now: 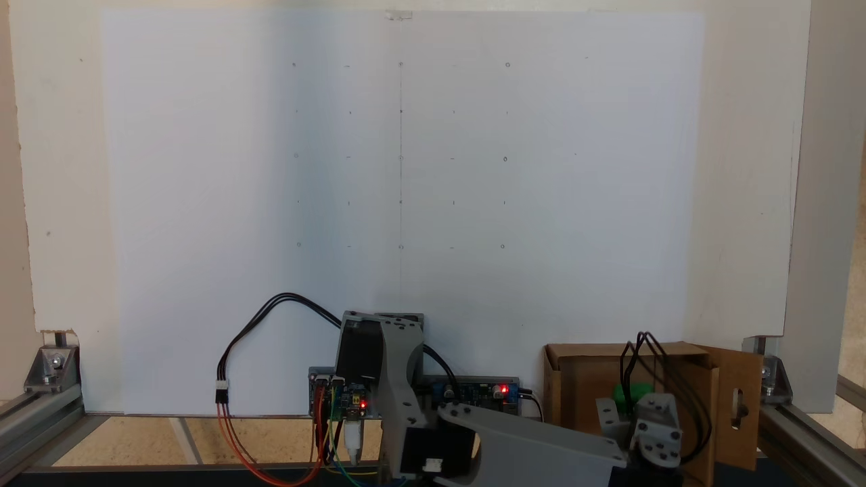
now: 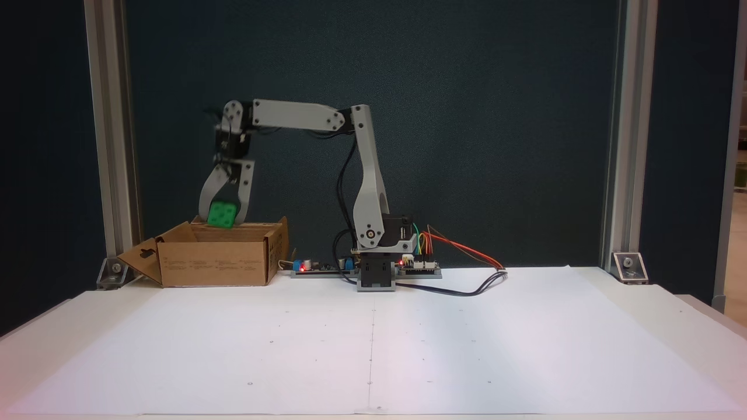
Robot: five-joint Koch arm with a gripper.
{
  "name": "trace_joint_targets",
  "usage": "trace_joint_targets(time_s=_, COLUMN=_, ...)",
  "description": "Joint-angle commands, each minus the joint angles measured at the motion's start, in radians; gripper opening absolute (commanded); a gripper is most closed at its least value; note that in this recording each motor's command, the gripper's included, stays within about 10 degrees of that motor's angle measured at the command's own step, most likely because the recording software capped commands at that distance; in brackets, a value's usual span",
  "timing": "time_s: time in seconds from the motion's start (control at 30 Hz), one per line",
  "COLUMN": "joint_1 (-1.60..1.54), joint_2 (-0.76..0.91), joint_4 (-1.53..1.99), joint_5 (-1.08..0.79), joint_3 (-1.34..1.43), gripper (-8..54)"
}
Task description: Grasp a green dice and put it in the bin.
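Observation:
The green dice (image 2: 222,213) hangs just above the open top of the bin (image 2: 213,265), a brown cardboard box at the left of this fixed view. My gripper (image 2: 222,219) points straight down and is shut on the dice, one finger on each side. In the fixed view from above, the dice (image 1: 629,393) shows as a green patch over the bin (image 1: 609,349), partly hidden by my wrist (image 1: 653,423) and its black cables. The bin's flap with the slot cutout (image 1: 737,406) sticks outward.
My base (image 2: 376,274) stands beside a circuit board (image 2: 315,267) with lit red LEDs and coloured wires (image 2: 467,251). Aluminium posts (image 2: 111,134) frame the table. A large white paper sheet (image 2: 373,350) with faint marks covers the tabletop.

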Motion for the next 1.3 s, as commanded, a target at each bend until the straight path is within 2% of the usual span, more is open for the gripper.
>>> trace_joint_targets(time_s=0.0, joint_1=0.014, joint_2=-0.002, joint_4=-0.046, joint_5=-0.078, joint_3=-0.06, gripper=14.9)
trace_joint_targets(time_s=0.03, joint_1=0.015, joint_2=-0.014, joint_4=-0.054, joint_5=-0.077, joint_3=-0.06, gripper=28.1)
trace_joint_targets(time_s=0.2, joint_1=0.025, joint_2=-0.043, joint_4=-0.052, joint_5=-0.075, joint_3=-0.058, gripper=46.8)
trace_joint_targets(time_s=0.33, joint_1=0.006, joint_2=-0.023, joint_4=-0.127, joint_5=0.017, joint_3=-0.061, gripper=45.4)
trace_joint_targets(time_s=0.5, joint_1=-0.272, joint_2=0.235, joint_4=-0.348, joint_5=0.276, joint_3=-0.061, gripper=44.2)
trace_joint_targets(time_s=0.77, joint_1=-0.831, joint_2=0.463, joint_4=-0.348, joint_5=0.35, joint_3=-0.028, gripper=43.9)
trace_joint_targets(time_s=1.03, joint_1=-1.412, joint_2=0.732, joint_4=-0.362, joint_5=0.364, joint_3=0.348, gripper=44.1)
trace_joint_targets(time_s=1.13, joint_1=-1.601, joint_2=0.818, joint_4=-0.517, joint_5=0.362, joint_3=0.571, gripper=44.1)
trace_joint_targets(time_s=1.27, joint_1=-1.704, joint_2=0.874, joint_4=-0.685, joint_5=0.356, joint_3=0.81, gripper=44.1)
